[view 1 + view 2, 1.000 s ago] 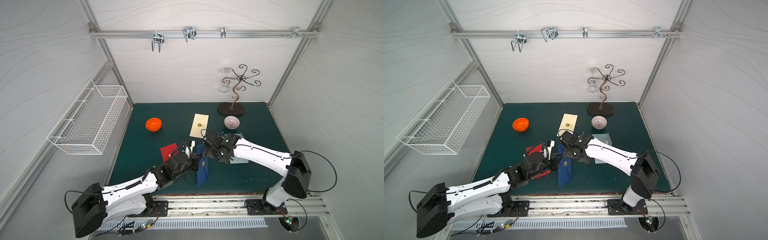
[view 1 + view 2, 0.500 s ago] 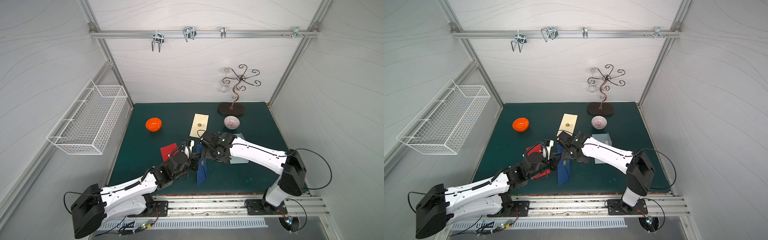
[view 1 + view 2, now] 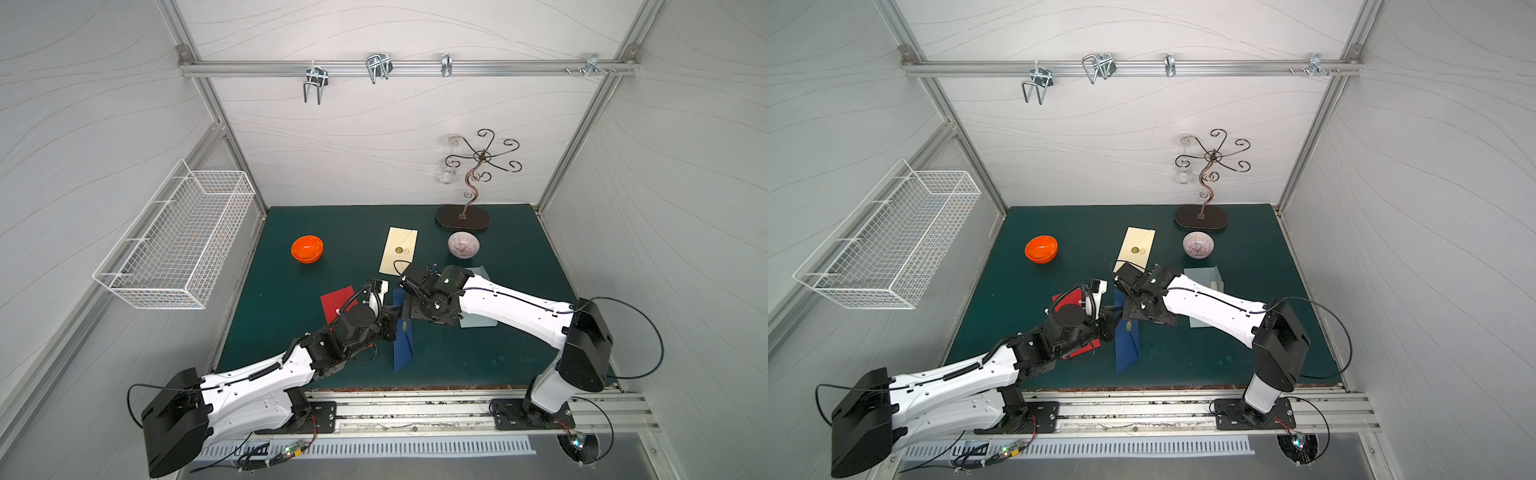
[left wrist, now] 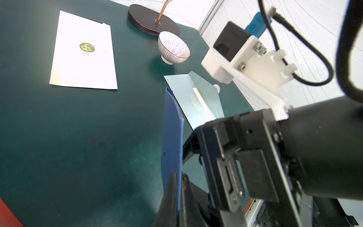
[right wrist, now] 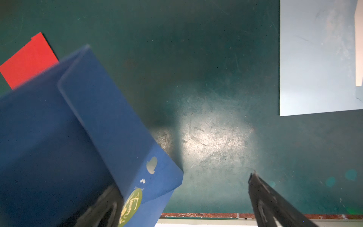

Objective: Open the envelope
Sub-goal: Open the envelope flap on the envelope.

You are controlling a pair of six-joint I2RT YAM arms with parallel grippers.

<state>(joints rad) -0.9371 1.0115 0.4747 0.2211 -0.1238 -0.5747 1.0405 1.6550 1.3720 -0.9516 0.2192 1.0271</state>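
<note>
Top views both give us the green table [image 3: 498, 361] with four envelopes: cream [image 3: 398, 251], red [image 3: 334, 301], a pale one [image 3: 1202, 277] already unfolded, and the blue envelope [image 3: 403, 347], held on edge near the front middle. Two bowls, orange [image 3: 306, 248] and striped [image 3: 463, 244], stand well apart from it. We judge the left end effector [image 4: 177, 188] pinches the blue edge to keep it upright, presenting the flap to the right end effector [image 5: 182, 181], spread wide beside its one gold seal [image 5: 132, 204].

A robotics lab cell: white panelled walls [image 3: 374, 145], aluminium frame [image 3: 415, 68], robot arms [image 3: 511, 301] on a base rail [image 3: 415, 409].
</note>
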